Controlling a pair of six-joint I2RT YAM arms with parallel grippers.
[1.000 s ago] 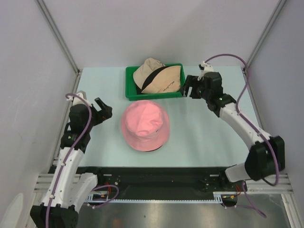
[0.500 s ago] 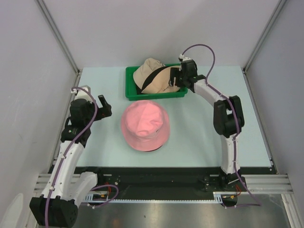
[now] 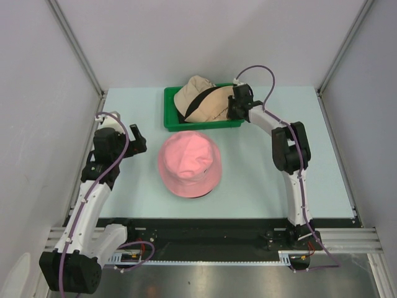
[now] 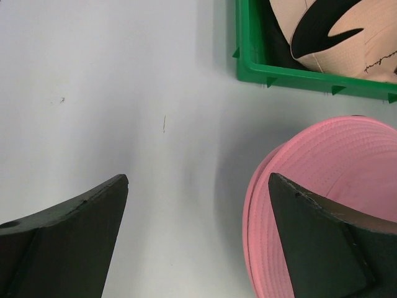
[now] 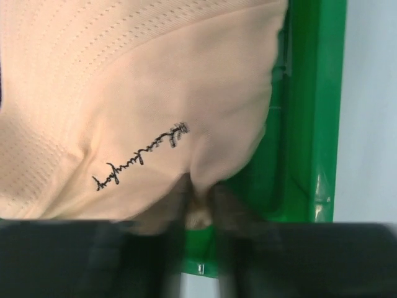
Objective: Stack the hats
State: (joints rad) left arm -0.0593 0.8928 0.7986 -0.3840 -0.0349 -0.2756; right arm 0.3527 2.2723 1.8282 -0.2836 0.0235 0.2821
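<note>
Pale blue worktop [image 3: 267,161] inside a cell with plain grey walls [image 3: 198,37]; both arm bases on the near edge.

Beige hat [image 3: 214,108] lies crumpled in the green tray [image 3: 170,118] at the far middle of the worktop; its crown bulges over the tray's far rim; a black strip [image 3: 200,101] runs diagonally across it, can't tell whether that is a second hat or trim; dark embroidered script [image 5: 141,155] shows on the beige fabric in the right wrist view.

Right tool [image 3: 232,110] is at the tray's right end, over the rim; in the wrist view its fingers [image 5: 177,211] are blurred but stand close together with a fold of the beige hat's edge pinched between them, so it grips the beige hat; the tray's green wall is just right of the pinch.

Pink hat [image 3: 189,164] sits crown-up on the worktop just nearer than the tray, apart from it, roughly mid-table; brim spread flat, a dark sliver showing under its near edge.

Left tool [image 3: 133,139] is wide open and holds nothing; it is left of the pink hat, near but not touching; in the left wrist view bare worktop fills the gap between its fingers, the pink brim is partly behind the right-hand finger, and the tray's corner is beyond.
</note>
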